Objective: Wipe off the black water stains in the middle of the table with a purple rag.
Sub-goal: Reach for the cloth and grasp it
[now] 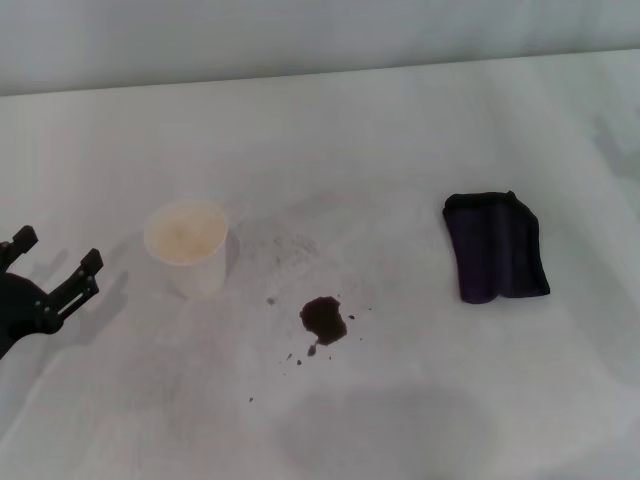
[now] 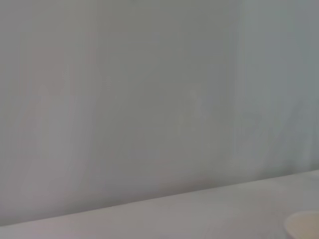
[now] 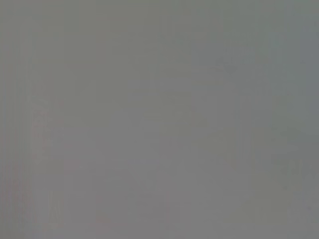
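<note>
A: Where do you stand on the wipe?

B: You have not started. The black water stains (image 1: 323, 320), 1 dark brown-black blotch with tiny specks, sit untouched near the middle of the broad white smooth table (image 1: 420, 140). The dark purple folded cloth rag (image 1: 496, 248) lies flat at about 2 o'clock from the blotch, well apart, with nothing gripping it.

A: And the arms?

B: Your left gripper (image 1: 55, 265) hovers at the table's 9 o'clock edge, its 2 black fingers spread apart and empty, beside the white paper cup (image 1: 187, 245). You still have to fetch the rag, carry it over and rub.

A: What can't you see?

B: The right gripper appears nowhere; its wrist camera shows only flat grey. The left wrist camera catches a wall, the table edge and a sliver of the cup.
</note>
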Controlling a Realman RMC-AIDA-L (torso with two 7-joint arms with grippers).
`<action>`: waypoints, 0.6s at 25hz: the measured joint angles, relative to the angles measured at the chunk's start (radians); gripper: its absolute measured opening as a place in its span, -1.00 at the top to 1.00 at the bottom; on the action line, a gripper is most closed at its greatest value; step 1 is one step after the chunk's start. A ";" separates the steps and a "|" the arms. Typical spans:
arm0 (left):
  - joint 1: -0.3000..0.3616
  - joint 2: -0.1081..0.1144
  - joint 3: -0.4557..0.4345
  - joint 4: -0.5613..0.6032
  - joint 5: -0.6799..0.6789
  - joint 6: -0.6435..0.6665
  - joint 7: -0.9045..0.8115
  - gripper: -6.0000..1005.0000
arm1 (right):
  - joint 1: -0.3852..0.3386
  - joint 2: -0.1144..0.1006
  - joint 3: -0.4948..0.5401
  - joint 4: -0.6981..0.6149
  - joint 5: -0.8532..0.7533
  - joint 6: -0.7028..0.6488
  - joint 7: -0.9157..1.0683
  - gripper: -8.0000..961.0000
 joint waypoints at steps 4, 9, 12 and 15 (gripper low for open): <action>0.012 0.001 -0.016 -0.014 -0.011 -0.027 0.009 -0.75 | -0.020 0.000 -0.024 0.054 -0.001 -0.001 0.085 -0.47; 0.037 -0.002 -0.132 -0.031 -0.028 -0.044 0.031 -0.76 | -0.052 -0.007 -0.043 0.187 -0.099 -0.122 0.312 -0.47; 0.031 -0.002 -0.157 -0.044 -0.029 -0.044 0.034 -0.76 | -0.053 -0.029 -0.044 0.308 -0.291 -0.267 0.575 -0.47; 0.013 -0.002 -0.184 -0.060 -0.029 -0.044 0.050 -0.76 | -0.023 -0.064 -0.045 0.385 -0.490 -0.318 0.804 -0.47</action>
